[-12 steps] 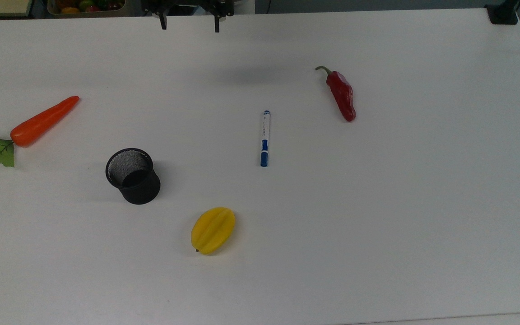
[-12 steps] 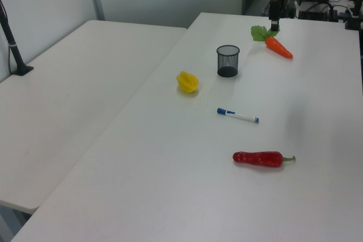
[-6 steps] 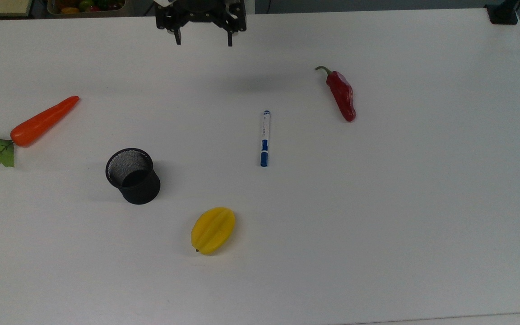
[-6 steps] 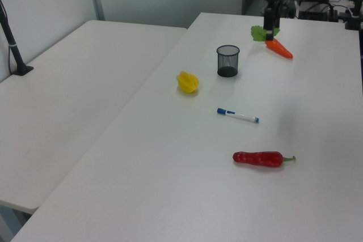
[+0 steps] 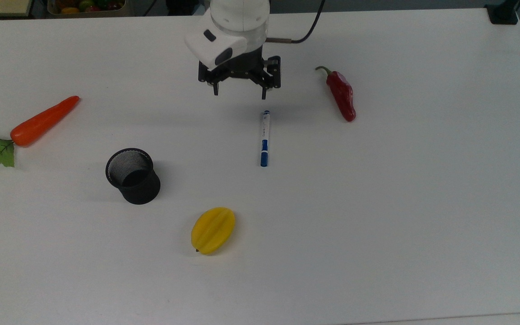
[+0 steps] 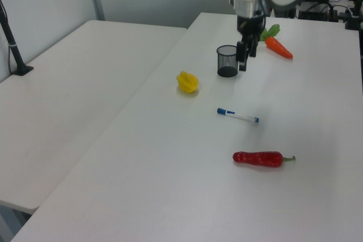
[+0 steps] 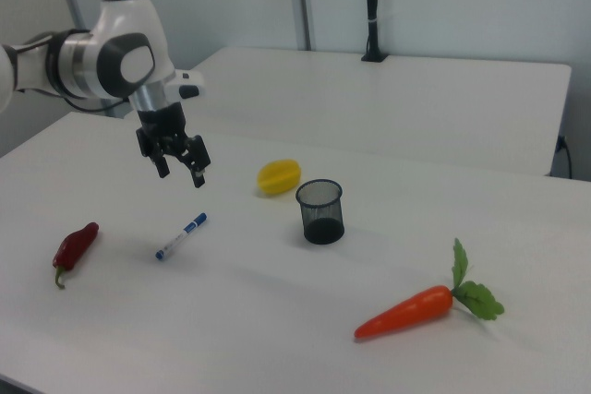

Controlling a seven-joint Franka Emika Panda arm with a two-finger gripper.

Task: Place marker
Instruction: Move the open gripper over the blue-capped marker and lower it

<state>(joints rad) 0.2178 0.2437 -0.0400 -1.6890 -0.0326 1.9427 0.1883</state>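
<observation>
Your gripper (image 5: 239, 93) hangs above the marker (image 5: 265, 138), fingers spread and empty. The marker lies flat between the mesh cup (image 5: 132, 176) and the chili (image 5: 342, 95).

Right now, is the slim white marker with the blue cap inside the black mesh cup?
No, the marker lies flat on the white table, apart from the black mesh cup.

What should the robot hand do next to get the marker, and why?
Probably move over the marker's middle and come down. The gripper is open and hangs above the table, near the marker's white end in the top view, holding nothing. The marker lies flat on the table, apart from the other things, so there is room to grab it.
</observation>
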